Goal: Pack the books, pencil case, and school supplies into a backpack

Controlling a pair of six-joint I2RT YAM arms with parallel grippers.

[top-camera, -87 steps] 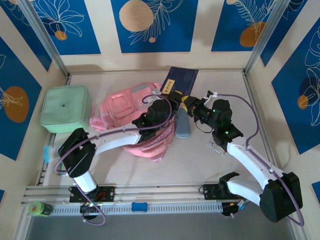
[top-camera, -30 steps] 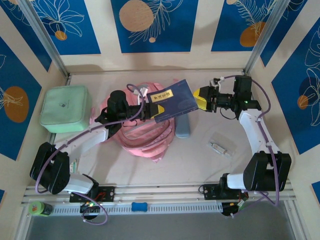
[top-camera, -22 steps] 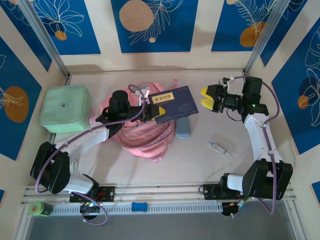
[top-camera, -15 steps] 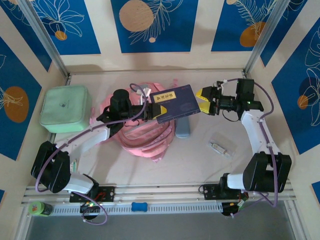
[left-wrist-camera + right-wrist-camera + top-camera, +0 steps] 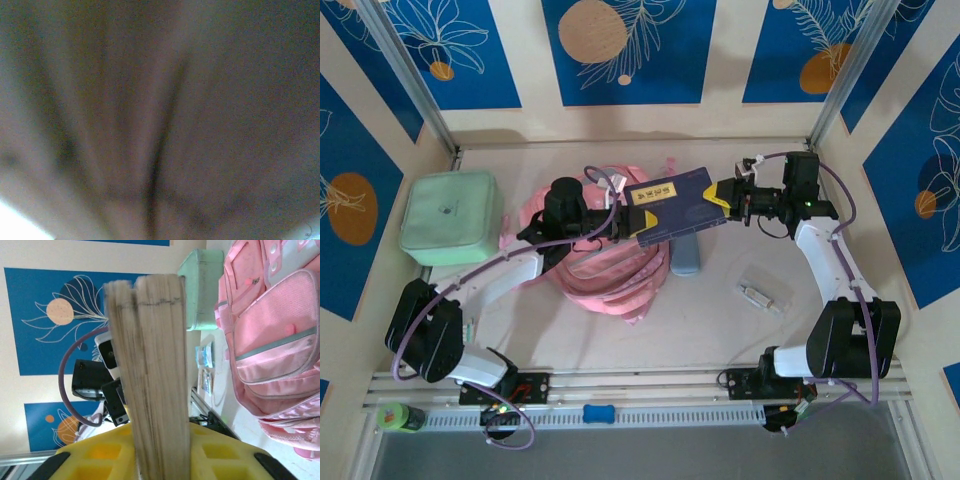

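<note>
Setting: a pale table boxed in by cream walls with blue floral panels, seen from above and behind the two arms.
Navy book: lifted off the table and spanning the gap between the two arms, tilted, its left part over the backpack. A yellow label shows at its left end.
Left gripper: closed tight on the book's left end, above the backpack. Its own camera gives just a dark, pinkish blur.
Right gripper: jaws drawn in on the book's right corner. From the wrist, the page edges stand squeezed between the yellow fingers.
Backpack: pink, lying near the table's centre under the left arm's wrist, with its front pockets visible past the book in the right wrist view.
Pencil case: grey-blue, on the table just right of the backpack, its far end under the raised book.
Green box: mint, lidded, square, at the left edge of the table and well apart from the book.
Small clear item: on the table to the right, nearer the arms – too small to identify.
</note>
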